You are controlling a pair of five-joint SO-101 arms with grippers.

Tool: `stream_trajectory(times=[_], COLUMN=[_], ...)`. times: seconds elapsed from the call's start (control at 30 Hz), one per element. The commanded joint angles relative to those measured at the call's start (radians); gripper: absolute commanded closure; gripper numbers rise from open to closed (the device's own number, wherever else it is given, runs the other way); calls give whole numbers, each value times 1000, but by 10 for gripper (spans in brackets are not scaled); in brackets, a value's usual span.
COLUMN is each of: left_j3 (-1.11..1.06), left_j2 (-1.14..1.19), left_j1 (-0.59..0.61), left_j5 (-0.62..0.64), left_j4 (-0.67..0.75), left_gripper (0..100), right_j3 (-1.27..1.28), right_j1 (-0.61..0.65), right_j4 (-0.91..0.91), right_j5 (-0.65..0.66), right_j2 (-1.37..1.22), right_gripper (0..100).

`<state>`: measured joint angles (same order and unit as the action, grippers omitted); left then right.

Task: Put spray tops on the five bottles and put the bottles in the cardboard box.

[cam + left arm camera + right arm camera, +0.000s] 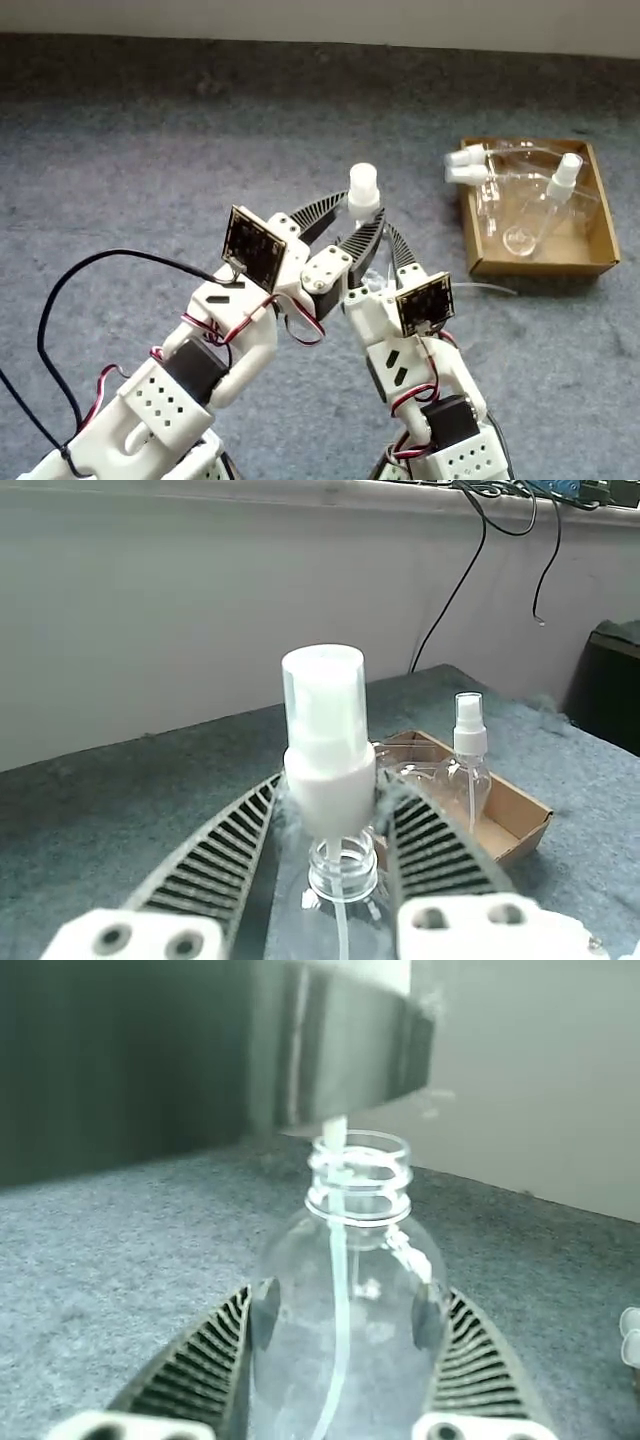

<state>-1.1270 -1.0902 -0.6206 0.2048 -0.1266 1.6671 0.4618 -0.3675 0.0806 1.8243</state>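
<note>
Grey carpet-like cloth covers the counter (150, 150), with a pale wall (150, 630) behind it. Left pincer (332, 792) is clamped on the white collar of a spray top (325, 730), held upright just above the threaded neck of a clear bottle (345, 1350); its dip tube (338, 1260) runs down inside. Collar and neck do not touch. Right pincer (347, 1305) is closed on the bottle's body, whose lower part is cut off. Well to the right, the cardboard box (530, 267) holds capped bottles (535, 215), one standing upright and the others lying down; being clear and overlapping, they are hard to count
</note>
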Motion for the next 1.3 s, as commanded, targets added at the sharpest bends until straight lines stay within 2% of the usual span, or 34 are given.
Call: stream_trajectory(times=[0.0, 0.4, 0.6, 0.83, 1.27], left_j3=[-18, 31, 31, 31, -31], left_j2=[-5, -5, -5, -5, -15], left_j1=[-22, -27, -41, -70, -68], left_j5=[-2, -2, 0, -3, -5], left_j4=[72, 68, -17, -80, -94], left_gripper=[994, 994, 994, 994, 994], right_j3=[93, 93, 91, 90, -59], right_j1=[5, 4, -59, -67, -61], right_j4=[7, 7, 7, 7, 1], right_j5=[-3, 0, 0, -2, -9], right_j2=[15, 15, 15, 15, 15], right_gripper=[864, 864, 864, 865, 865])
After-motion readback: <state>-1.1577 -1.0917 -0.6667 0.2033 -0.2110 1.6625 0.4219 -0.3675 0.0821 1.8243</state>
